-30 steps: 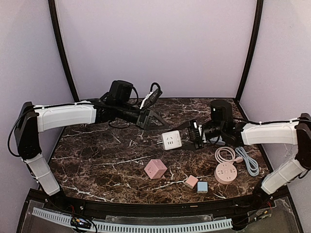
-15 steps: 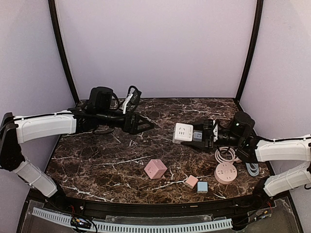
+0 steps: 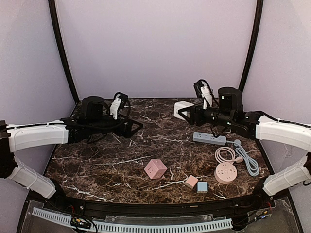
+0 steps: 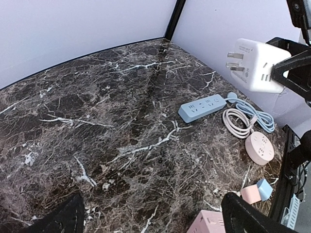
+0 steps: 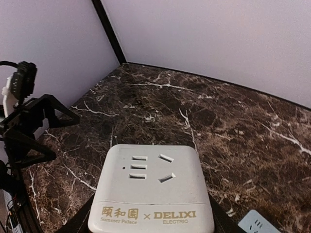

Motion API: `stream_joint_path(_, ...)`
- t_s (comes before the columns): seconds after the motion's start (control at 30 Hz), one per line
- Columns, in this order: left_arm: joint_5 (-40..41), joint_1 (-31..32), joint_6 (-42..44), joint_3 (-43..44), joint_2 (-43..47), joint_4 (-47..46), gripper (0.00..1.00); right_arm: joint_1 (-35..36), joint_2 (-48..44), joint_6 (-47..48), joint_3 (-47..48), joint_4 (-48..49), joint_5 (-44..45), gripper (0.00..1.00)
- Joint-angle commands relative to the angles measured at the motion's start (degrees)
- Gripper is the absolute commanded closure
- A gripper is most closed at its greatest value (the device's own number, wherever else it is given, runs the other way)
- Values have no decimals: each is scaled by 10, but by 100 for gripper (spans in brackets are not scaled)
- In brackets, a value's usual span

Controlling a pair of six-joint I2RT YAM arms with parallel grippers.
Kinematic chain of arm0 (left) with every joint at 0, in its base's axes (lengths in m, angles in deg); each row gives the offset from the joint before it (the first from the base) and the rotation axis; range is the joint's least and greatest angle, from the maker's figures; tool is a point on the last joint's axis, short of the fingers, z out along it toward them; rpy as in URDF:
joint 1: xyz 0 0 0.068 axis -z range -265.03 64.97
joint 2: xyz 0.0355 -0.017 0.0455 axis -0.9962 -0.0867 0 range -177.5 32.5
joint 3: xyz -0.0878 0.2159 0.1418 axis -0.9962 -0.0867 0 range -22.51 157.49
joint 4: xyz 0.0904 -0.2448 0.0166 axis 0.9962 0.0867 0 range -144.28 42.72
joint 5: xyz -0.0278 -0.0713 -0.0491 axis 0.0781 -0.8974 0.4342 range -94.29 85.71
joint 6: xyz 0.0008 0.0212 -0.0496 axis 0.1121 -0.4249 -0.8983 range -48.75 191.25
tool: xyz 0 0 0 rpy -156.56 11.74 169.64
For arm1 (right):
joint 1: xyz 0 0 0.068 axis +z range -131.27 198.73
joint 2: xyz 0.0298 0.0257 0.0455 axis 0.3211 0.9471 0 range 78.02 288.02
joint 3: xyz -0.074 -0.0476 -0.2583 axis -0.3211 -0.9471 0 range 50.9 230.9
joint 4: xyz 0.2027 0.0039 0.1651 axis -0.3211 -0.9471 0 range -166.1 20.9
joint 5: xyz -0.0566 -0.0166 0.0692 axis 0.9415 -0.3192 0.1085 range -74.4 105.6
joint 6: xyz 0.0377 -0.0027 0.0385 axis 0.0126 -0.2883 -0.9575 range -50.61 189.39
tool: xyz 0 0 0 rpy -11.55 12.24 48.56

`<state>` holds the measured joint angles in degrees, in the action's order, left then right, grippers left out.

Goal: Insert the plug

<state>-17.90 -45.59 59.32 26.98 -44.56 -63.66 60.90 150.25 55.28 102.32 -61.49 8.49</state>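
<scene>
The right gripper (image 3: 188, 112) is closed, jaws about half apart, on the white cube adapter (image 3: 181, 108), holding it clear of the marble table (image 3: 97, 160) with its prongs (image 4: 233, 61) pointing away from the wrist. Below it, slightly toward the arm bases, the blue power strip (image 3: 209, 138) lies flat. Well apart, facing it, the left gripper (image 3: 135, 127) stands spread wide with nothing between its fingers; a pink cube (image 3: 155, 169) sits nearer the bases, between the two
</scene>
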Motion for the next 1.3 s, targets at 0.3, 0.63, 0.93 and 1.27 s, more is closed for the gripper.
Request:
stream_joint_path(0.3, 69, -1, 32, -27, -12, -31, 2, 11, 33, -230, 135, -327, 106, 100)
stream_joint_path(0.63, 84, -1, 55, -30, -36, -53, 3, -2, 132, -220, 284, -519, 57, 100)
stream_joint_path(0.93, 92, -1, 69, -54, -51, -98, 4, -25, 232, -179, 371, -668, 13, 100)
stream_joint_path(1.27, 100, -1, 86, -64, -66, -117, 5, -79, 294, -147, 396, -741, -31, 100)
